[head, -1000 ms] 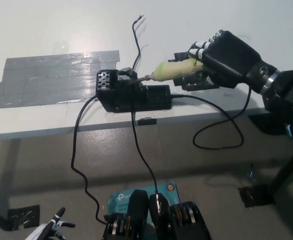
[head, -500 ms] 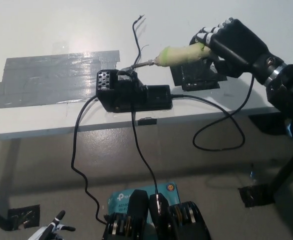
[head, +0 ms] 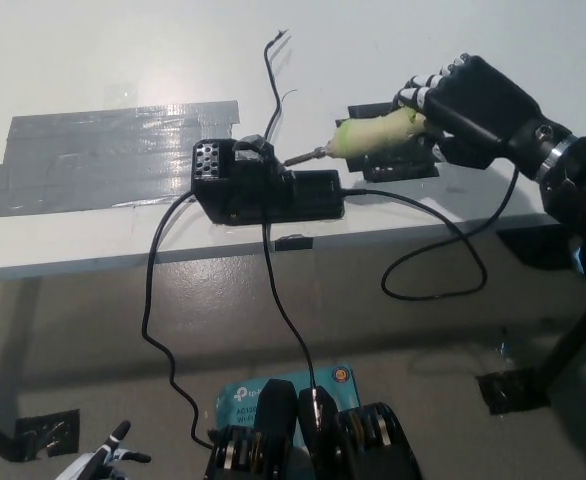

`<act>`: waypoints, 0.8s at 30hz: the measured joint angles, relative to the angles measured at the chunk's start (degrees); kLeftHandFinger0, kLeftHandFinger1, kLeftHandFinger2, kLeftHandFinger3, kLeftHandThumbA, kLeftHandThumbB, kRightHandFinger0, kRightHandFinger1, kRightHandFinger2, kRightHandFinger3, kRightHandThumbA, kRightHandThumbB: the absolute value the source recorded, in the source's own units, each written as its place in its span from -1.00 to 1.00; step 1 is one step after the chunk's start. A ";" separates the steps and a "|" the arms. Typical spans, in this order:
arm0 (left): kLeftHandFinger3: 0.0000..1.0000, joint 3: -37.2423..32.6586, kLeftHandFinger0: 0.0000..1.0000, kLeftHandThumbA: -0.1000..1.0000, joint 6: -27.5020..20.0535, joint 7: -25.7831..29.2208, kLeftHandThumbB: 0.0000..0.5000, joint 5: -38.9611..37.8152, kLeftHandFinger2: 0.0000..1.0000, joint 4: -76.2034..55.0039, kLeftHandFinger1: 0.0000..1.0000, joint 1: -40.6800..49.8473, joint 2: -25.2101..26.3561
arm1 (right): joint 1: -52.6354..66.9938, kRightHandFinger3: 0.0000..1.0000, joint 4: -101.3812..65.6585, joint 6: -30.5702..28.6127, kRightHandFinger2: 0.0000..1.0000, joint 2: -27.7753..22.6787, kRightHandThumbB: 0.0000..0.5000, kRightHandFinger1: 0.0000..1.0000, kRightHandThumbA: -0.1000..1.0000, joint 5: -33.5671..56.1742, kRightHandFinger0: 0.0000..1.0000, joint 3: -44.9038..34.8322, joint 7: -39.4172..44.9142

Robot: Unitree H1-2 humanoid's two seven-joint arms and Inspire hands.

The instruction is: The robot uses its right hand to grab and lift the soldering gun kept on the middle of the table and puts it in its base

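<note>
My black right hand (head: 468,105) is shut on the soldering gun (head: 373,135), which has a pale yellow-green handle and a thin metal tip pointing left. The tip hovers just right of the black base (head: 263,190) near the table's front edge, a small gap from the base's holder (head: 253,148). A black cord (head: 443,240) runs from the gun's side down over the table edge. My white left hand (head: 108,458) rests at the bottom left, only its fingertips showing.
A wide patch of grey tape (head: 113,155) covers the white table (head: 173,60) left of the base. A black tape square (head: 398,160) lies under the right hand. Cables (head: 153,300) hang from the base toward the floor.
The right hand pulled the soldering gun up and to the right, then lowered it; its tip has drawn away from the base's holder and now sits slightly right of it.
</note>
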 measured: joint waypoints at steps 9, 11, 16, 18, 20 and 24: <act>0.34 -0.05 -1.00 1.00 -0.14 -0.03 1.00 0.04 -0.33 0.12 -0.91 0.00 0.00 | 0.00 -0.03 -0.14 4.90 0.18 1.42 -1.00 -0.68 -1.00 -0.74 -1.00 -0.44 3.22; 0.35 -0.04 -1.00 1.00 -0.14 -0.02 1.00 0.05 -0.35 0.12 -0.93 0.03 0.00 | 0.00 -0.14 -0.17 5.53 0.11 1.68 -0.96 -0.69 -1.00 -0.72 -1.00 -0.62 3.50; 0.30 0.10 -1.00 1.00 -0.09 -0.01 1.00 0.04 -0.36 -0.34 -0.95 0.61 -0.01 | -0.09 -0.22 -0.15 6.96 0.19 2.15 -1.00 -0.65 -1.00 -0.64 -1.00 -1.01 3.89; 0.33 0.10 -1.00 1.00 -0.10 -0.03 1.00 0.02 -0.34 -0.33 -0.88 0.73 -0.02 | -0.21 -0.19 -0.13 7.22 -0.08 2.15 -0.80 -0.69 -1.00 -0.48 -1.00 -1.45 4.02; 0.34 0.10 -1.00 1.00 -0.10 -0.02 1.00 0.02 -0.34 -0.32 -0.90 0.73 -0.01 | -0.28 -0.12 -0.23 7.66 -0.20 2.15 -0.70 -0.68 -1.00 -0.01 -1.00 -2.62 4.29; 0.29 0.07 -1.00 1.00 -0.29 -0.02 1.00 0.04 -0.42 0.02 -1.00 0.74 -0.02 | -0.37 -0.15 -0.38 7.84 -0.65 2.05 -0.59 -0.66 -1.00 0.96 -1.00 -4.08 4.49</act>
